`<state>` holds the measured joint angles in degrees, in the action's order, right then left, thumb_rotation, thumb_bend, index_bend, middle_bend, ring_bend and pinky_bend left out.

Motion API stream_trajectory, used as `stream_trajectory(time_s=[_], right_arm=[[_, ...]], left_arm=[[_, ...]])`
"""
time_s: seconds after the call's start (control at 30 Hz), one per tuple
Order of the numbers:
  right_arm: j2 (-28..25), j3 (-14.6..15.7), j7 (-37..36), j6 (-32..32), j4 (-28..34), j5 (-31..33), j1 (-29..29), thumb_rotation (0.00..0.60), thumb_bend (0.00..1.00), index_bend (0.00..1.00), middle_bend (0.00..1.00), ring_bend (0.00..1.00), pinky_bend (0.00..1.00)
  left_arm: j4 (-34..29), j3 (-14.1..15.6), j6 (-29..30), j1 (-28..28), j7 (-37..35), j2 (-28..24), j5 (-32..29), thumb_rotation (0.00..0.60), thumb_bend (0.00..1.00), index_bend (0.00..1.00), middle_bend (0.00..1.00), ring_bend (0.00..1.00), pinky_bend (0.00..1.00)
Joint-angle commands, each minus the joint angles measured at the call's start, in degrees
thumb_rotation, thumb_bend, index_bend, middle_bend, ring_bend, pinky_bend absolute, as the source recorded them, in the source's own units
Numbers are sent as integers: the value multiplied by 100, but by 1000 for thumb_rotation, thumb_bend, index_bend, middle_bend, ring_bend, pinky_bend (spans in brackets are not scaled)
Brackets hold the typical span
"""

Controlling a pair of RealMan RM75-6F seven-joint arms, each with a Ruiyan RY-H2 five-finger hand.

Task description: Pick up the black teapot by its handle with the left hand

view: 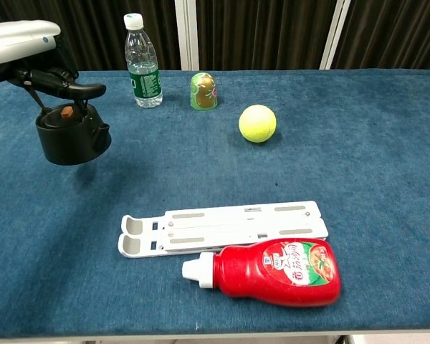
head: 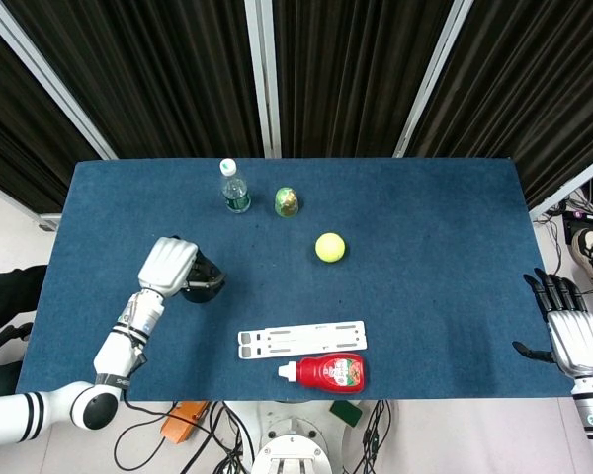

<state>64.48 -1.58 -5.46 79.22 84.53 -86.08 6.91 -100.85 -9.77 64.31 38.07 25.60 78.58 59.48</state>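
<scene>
The black teapot (view: pixel 70 137) with a small brown lid knob hangs off the blue table (view: pixel 287 179), its shadow on the cloth below it. My left hand (view: pixel 25 56) grips its wire handle from above at the far left of the chest view. In the head view the same left hand (head: pixel 168 265) covers most of the teapot (head: pixel 205 281). My right hand (head: pixel 570 331) rests open past the table's right edge, holding nothing.
A water bottle (view: pixel 142 62), a green egg-shaped figure (view: pixel 203 91) and a yellow tennis ball (view: pixel 257 123) stand toward the back. A white folding stand (view: pixel 222 227) and a red ketchup bottle (view: pixel 276 271) lie near the front edge.
</scene>
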Motion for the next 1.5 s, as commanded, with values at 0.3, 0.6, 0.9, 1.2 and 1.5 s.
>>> stream_trajectory(time_s=[0.3,0.6,0.9,1.2,1.5], right_arm=[[-5,-9,60,-22,48,19,8,600,174,0,0,0,0],[-17,-27,136,-67,113,61,27,600,174,0,0,0,0],[-24,-40,184,-105,153,94,45,600,174,0,0,0,0],[-11,-38,163,-128,133,111,47,600,174,0,0,0,0],[-12,-33,105,-107,92,108,28,600,174,0,0,0,0]], left_arm=[[60,-23,67,5,153,94,-264,316,299,1000,1000,1000,579],[148,-16,49,30,230,159,-416,376,372,1000,1000,1000,590],[270,56,133,52,442,186,-361,475,392,1000,1000,1000,590],[266,84,211,25,545,156,-348,506,396,1000,1000,1000,590],[429,168,417,15,948,217,-301,500,392,1000,1000,1000,590]])
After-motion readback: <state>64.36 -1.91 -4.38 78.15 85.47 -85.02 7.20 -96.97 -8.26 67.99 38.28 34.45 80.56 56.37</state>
